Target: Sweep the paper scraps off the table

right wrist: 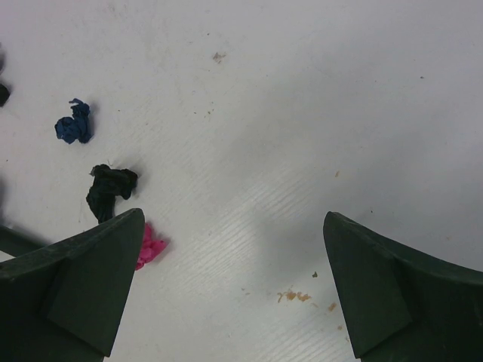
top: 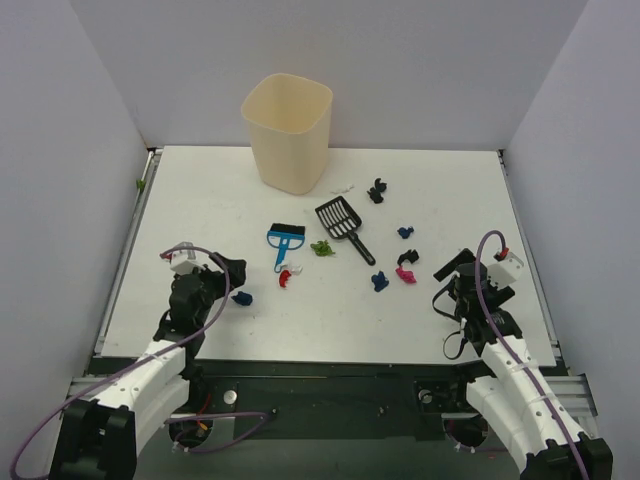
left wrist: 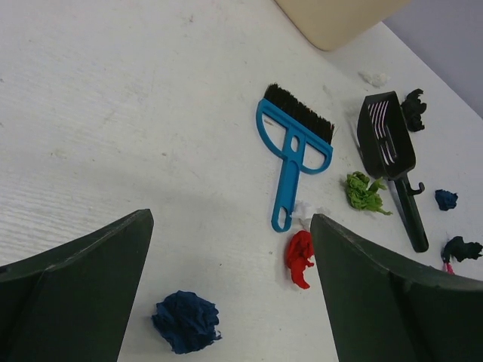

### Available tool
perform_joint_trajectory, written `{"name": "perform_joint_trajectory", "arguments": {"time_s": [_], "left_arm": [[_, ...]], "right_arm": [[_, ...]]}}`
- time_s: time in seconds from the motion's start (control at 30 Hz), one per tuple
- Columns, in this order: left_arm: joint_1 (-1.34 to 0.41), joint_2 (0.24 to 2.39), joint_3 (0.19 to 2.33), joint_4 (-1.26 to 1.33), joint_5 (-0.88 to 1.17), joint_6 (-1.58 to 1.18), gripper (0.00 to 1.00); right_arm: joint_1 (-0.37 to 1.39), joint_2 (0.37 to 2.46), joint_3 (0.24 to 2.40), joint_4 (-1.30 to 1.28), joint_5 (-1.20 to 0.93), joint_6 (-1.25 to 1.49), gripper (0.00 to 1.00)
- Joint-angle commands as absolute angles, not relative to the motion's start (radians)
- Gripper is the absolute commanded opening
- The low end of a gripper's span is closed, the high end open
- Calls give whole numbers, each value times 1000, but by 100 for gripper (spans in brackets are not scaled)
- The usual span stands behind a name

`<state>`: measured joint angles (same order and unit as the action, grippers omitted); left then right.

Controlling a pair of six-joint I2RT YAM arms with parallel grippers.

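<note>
Nothing is swept yet; this is the opening step, and both tools lie untouched. Taking the overhead view as a clock face with twelve at the far wall, the paper scraps are scattered across the middle of the table. They run from a blue wad at about eight o'clock to a black wad at about one. The brush lies near the centre, with a red wad just beside its handle end. The scoop is at the brush's three o'clock, its handle pointing toward five. The bin stands at twelve.

The left gripper hovers at eight o'clock, jaws spread wide and empty, with the blue wad low between its fingers. The right gripper, at four o'clock, is equally wide and holds nothing; a magenta wad shows beside its left finger.

Next, I judge, each arm must fetch a tool: the left reaching between two and three o'clock for the brush, the right toward ten for the scoop. Both handles are thin and lie flat, so the fingers need to straddle them low, and the left must not nudge the red wad.
</note>
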<state>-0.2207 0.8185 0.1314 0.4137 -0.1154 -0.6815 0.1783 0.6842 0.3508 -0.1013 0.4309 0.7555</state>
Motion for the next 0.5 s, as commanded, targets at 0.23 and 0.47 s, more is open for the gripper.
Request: {"name": "perform_joint_trajectory", "arguments": {"time_s": [0.23, 0.47], "left_arm": [[-259, 966, 202, 546, -5, -675, 97], [-313, 1040, 244, 558, 25, -644, 97]], "right_arm": [[187, 684, 356, -87, 425, 719, 100], [187, 673, 406, -89, 358, 663, 98]]}}
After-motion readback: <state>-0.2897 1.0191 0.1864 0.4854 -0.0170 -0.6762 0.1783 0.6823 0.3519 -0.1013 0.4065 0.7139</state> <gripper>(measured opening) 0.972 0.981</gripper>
